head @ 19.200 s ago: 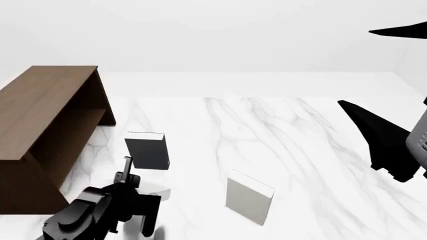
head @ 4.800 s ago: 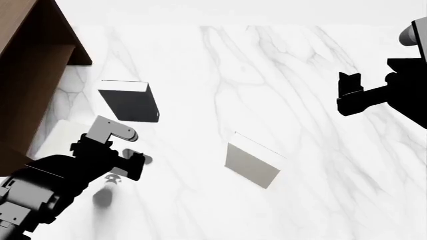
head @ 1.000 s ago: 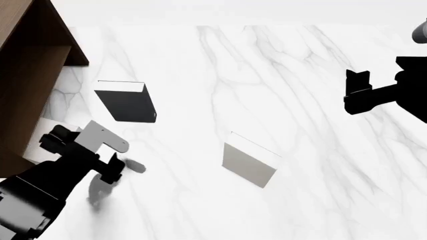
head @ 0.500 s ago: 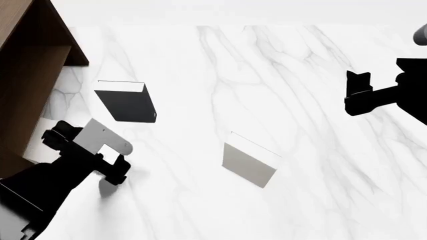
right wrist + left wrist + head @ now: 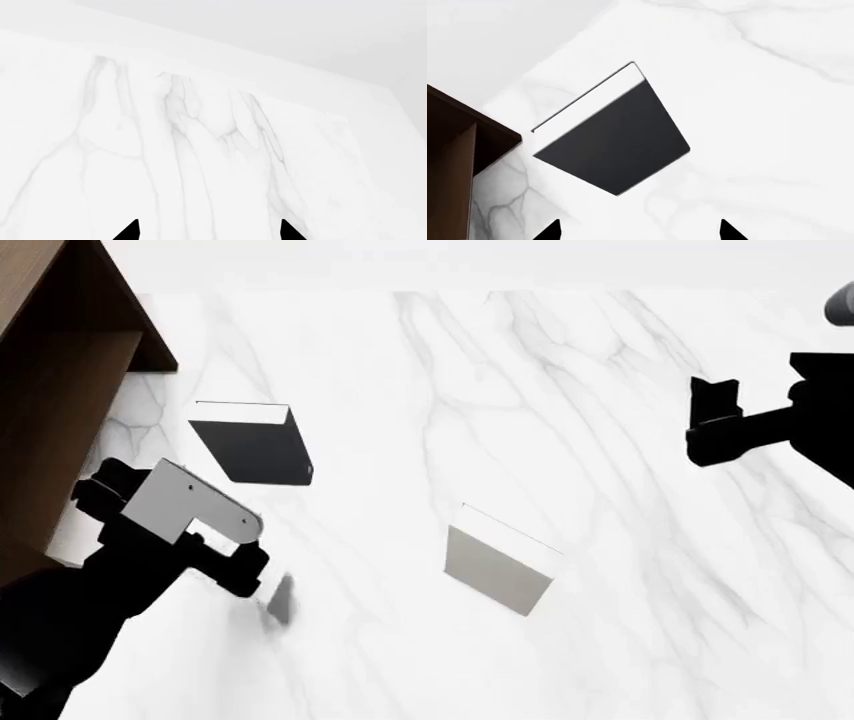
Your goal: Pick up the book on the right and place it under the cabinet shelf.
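The pale off-white hardback book [image 5: 499, 570] stands on the white marble table [image 5: 587, 480] near its middle, untouched. The dark charcoal book [image 5: 612, 137] stands nearer the dark brown wooden cabinet [image 5: 54, 390]. Both grippers (left [image 5: 639, 234], right [image 5: 208, 231]) are spread wide, holding nothing.

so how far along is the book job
Nearly done: a white book already lies at the cabinet. The other pale book stands on the marble table, untouched, well clear of the cabinet. In hand: nothing. The right gripper hangs over bare marble, jaws open and empty; the left gripper, also open, faces the dark book instead. Left to do: get the white book all the way under the cabinet shelf.
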Robot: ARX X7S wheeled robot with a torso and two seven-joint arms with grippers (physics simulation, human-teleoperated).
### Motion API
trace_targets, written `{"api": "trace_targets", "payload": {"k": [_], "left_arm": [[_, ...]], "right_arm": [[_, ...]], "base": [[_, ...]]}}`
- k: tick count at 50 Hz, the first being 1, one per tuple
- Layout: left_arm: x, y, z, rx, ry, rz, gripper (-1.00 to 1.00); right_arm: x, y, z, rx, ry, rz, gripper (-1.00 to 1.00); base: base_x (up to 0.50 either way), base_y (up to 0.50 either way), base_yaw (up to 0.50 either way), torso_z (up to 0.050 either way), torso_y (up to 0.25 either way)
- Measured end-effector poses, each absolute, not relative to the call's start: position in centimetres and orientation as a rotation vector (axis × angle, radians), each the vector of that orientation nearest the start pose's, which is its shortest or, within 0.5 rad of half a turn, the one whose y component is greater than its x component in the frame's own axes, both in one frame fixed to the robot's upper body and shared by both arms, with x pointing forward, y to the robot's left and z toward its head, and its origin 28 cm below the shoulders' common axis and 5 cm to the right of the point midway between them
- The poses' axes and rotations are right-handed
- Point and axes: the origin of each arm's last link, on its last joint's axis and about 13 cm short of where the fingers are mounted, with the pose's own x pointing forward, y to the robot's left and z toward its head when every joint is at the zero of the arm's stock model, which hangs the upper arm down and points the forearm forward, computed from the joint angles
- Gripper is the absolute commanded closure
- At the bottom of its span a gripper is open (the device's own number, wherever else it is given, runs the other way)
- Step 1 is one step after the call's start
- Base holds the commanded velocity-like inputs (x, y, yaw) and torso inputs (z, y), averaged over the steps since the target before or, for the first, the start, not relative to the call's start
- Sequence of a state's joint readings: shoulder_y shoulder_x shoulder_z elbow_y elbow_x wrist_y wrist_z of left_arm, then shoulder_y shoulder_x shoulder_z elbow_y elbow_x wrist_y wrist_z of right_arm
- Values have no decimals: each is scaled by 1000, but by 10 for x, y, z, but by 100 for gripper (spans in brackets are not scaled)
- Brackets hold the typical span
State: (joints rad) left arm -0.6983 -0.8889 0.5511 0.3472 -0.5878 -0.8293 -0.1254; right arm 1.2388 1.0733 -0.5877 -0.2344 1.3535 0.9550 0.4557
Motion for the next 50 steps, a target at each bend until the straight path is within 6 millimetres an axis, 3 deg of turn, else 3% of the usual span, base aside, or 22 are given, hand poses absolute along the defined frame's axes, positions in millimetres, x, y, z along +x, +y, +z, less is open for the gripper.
{"api": "trace_targets", "payload": {"k": [18, 50], "left_arm": [[257, 304, 194, 570, 126, -216, -100], [250, 304, 202, 554, 110, -209, -100]], "right_arm": [[255, -219, 300, -246, 135, 40, -100], [254, -218, 298, -230, 123, 39, -100]], "base": [[0, 0, 0, 0, 15], [0, 0, 0, 0, 249]]}}
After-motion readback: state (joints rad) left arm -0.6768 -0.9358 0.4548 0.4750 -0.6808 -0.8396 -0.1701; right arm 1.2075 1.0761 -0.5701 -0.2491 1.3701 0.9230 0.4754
